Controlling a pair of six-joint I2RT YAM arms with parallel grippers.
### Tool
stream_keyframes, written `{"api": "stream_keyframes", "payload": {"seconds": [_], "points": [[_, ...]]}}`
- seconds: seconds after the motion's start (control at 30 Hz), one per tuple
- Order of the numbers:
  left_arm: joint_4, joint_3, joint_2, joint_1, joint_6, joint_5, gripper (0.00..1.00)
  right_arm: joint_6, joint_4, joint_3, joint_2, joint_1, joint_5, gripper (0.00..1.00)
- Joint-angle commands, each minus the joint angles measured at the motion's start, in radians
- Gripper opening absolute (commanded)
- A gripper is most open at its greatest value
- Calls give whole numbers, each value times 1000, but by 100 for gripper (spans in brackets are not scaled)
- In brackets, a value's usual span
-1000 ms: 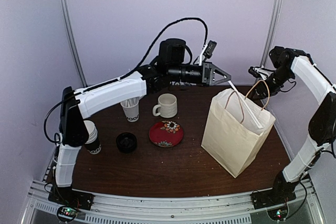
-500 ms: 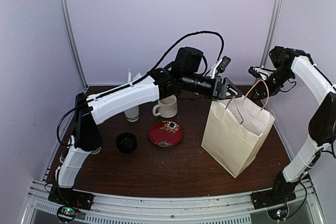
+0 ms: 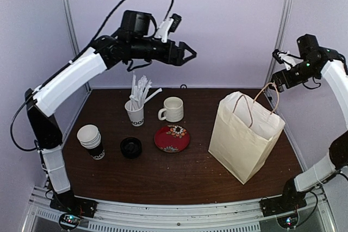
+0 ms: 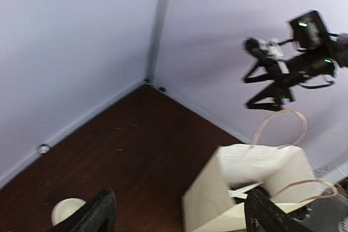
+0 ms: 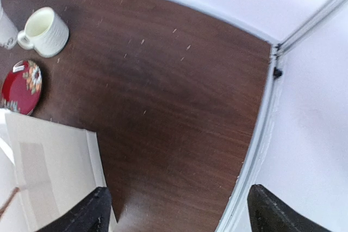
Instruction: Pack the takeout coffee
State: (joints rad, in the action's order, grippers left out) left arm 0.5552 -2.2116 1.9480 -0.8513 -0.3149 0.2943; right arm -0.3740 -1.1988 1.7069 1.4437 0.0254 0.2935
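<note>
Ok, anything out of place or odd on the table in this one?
Mildly. A low round black piece, apparently a plastic lid, lies alone on the dark wooden table, apart from the uncapped stack of paper cups beside it. The cream paper bag stands upright; nothing looks spilled.

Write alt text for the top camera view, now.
An open paper bag stands at the right of a brown table, with the right gripper open close above it. The left gripper, open and empty, is raised high over a cup of straws, a mug, a red plate, a black lid and stacked cups.
</note>
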Motion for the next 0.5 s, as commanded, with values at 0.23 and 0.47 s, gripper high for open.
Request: {"api": "stream_keyframes", "payload": {"seconds": [0.23,0.47], "points": [[141,322,-313,177,282,-720,98,219,371,-130,-205,51,-166,99],[93,562,-482,297,185,-715,98,227,391,-159,-216,51,-70,99]]}}
